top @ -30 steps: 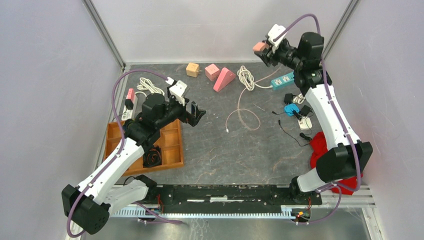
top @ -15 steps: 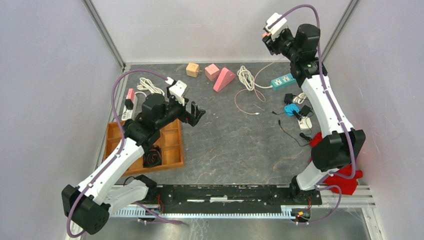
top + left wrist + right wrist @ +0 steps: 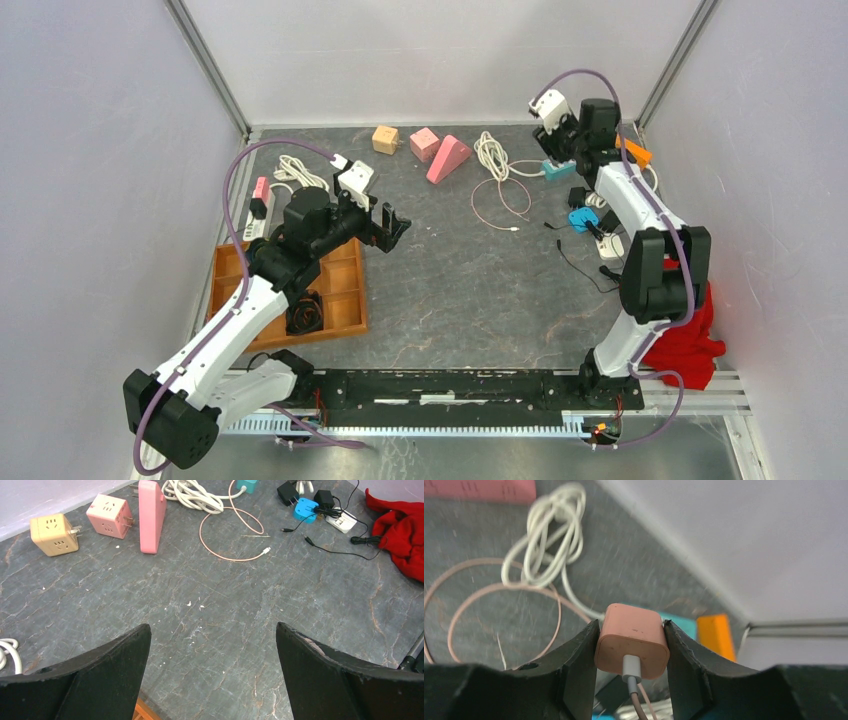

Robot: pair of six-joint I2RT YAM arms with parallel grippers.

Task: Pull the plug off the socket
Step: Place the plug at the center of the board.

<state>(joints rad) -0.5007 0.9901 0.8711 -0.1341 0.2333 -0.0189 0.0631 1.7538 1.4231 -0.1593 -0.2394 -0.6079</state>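
Contents of table (image 3: 450,300), nearest the arm bases first.

1. Red cloth (image 3: 690,338): bunched at the near right edge, beside the right arm's base.
2. Wooden tray (image 3: 345,300): near left, divided into compartments, partly under the left arm.
3. Left gripper (image 3: 212,630): held above bare table just past the tray. Jaws spread wide, nothing between them.
4. Blue adapter (image 3: 581,218): right side, among black adapters and thin black cords; a small white adapter (image 3: 610,245) lies just beside it.
5. Pink cable (image 3: 500,205): loose loops at centre right, free end lying on the table.
6. White cable coil (image 3: 490,155): bundled just beyond the pink loops.
7. Pink wedge (image 3: 448,160), pink cube (image 3: 424,143), tan cube (image 3: 385,139): a row near the back wall, left of the white coil. The wedge and pink cube are just beside each other; the tan cube stands a little apart.
8. Power strip (image 3: 553,168): teal, far right, mostly hidden by the right arm.
9. Plug (image 3: 634,635): pink square charger block, a cable plugged into its near face. It sits directly over the teal strip; its prongs are not seated in the strip.
10. Right gripper (image 3: 631,625): far right, jaws closed part-way, one finger pressed against each side of the plug.
11. Orange block (image 3: 716,635): just past the strip, near the back right corner.
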